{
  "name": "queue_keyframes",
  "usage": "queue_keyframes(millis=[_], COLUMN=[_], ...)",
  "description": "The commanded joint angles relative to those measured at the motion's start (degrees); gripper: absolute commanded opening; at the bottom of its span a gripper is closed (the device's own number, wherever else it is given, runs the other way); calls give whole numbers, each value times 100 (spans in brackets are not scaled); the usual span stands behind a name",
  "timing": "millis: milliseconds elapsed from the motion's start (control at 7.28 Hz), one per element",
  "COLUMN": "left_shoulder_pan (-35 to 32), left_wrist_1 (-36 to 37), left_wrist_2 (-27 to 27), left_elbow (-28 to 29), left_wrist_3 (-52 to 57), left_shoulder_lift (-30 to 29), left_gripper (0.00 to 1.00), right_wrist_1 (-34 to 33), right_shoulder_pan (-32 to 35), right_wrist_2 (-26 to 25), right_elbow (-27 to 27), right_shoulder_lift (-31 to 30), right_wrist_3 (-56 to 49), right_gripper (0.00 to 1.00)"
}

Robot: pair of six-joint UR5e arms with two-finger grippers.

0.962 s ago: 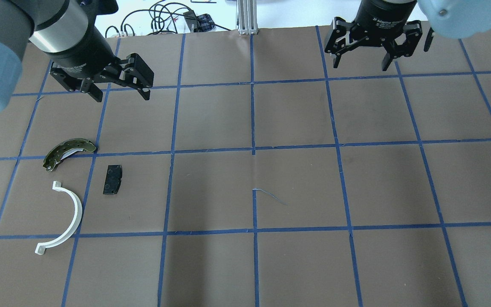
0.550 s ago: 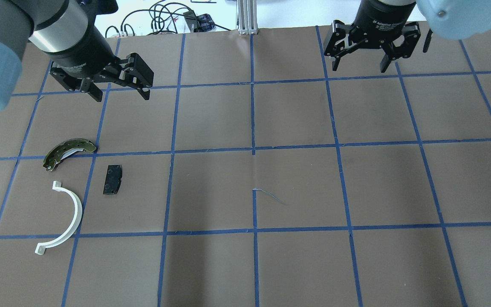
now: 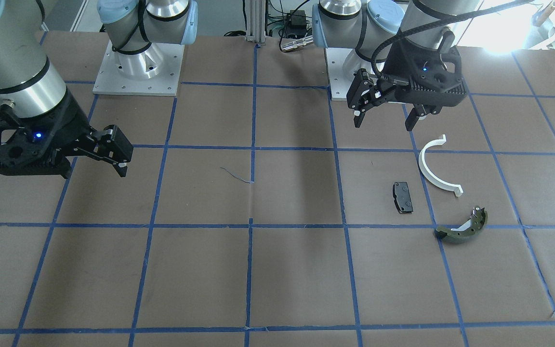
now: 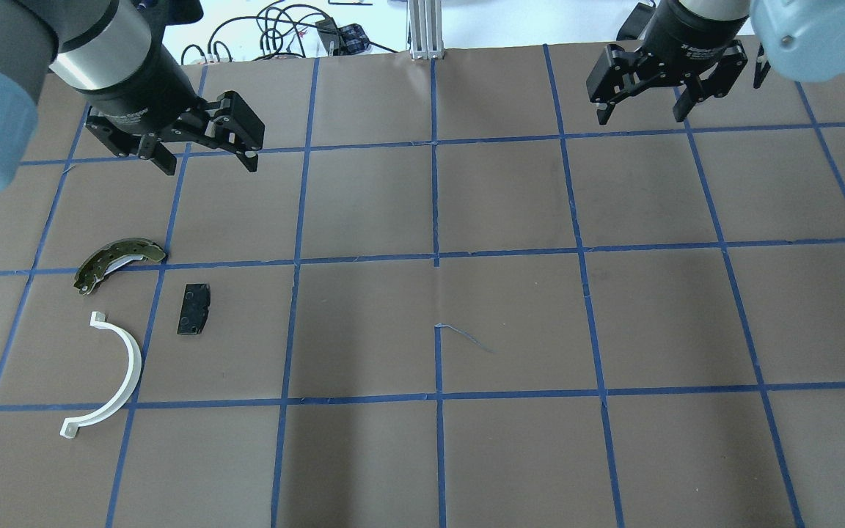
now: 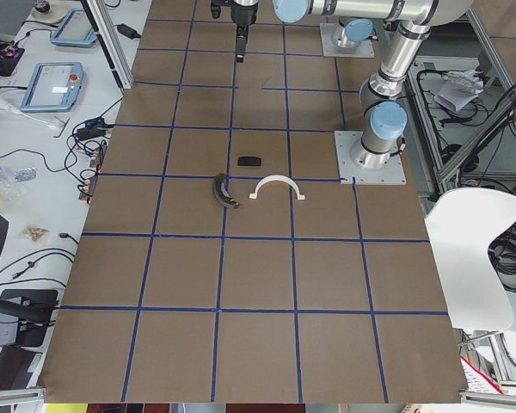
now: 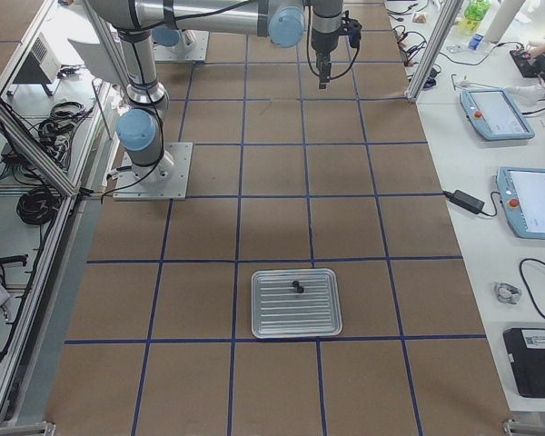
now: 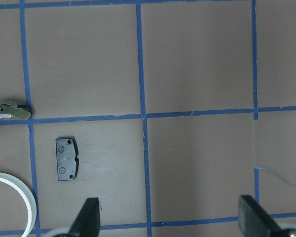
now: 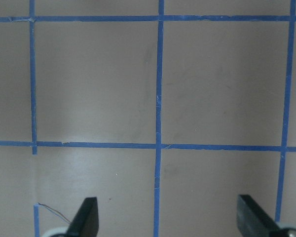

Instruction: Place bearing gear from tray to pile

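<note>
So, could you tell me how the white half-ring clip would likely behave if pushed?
The white half-ring clip looks thin and plastic, so probably light and slightly springy. Lying flat on the brown paper, it would likely slide or pivot rather than roll.

Left gripper over taped table, jaws wide.
Black pad lies flat; brake shoe and white clip cut by left edge.

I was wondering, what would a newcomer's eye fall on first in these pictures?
Probably the two black tools, left tool and right tool, hanging open and empty above the brown gridded table. Next come three loose parts on the robot's left side: a white half-ring clip, a black pad and an olive brake shoe. In the right-side view, a silver tray holds one small dark part.
</note>
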Motion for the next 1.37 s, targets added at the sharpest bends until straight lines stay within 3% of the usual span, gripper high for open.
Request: queue_keyframes(millis=[0,550,825,962,1237], left_shoulder_pan=[-6,3,3,3,-6], left_wrist_1=[0,0,9,9,9], left_wrist_2=[-7,-7,-42,-51,-51], left_elbow=[0,0,9,-9,-9], left_wrist_3=[0,0,17,17,17], left_shoulder_lift=[0,0,0,9,9], left_gripper=[100,100,100,100,100], right_wrist_1=[60,149,-667,-1592,-2056], right_shoulder_pan=[-689,-2419,-3457,-3635,-4320], right_wrist_2=[-354,-539,-496,-530,-356], right_elbow=[14,67,67,32,-65], right_shoulder_lift=[-3,452,1146,1540,2262], right_wrist_3=[-1013,-2914,-4081,-4713,-5401], right_gripper=[100,100,100,100,100])
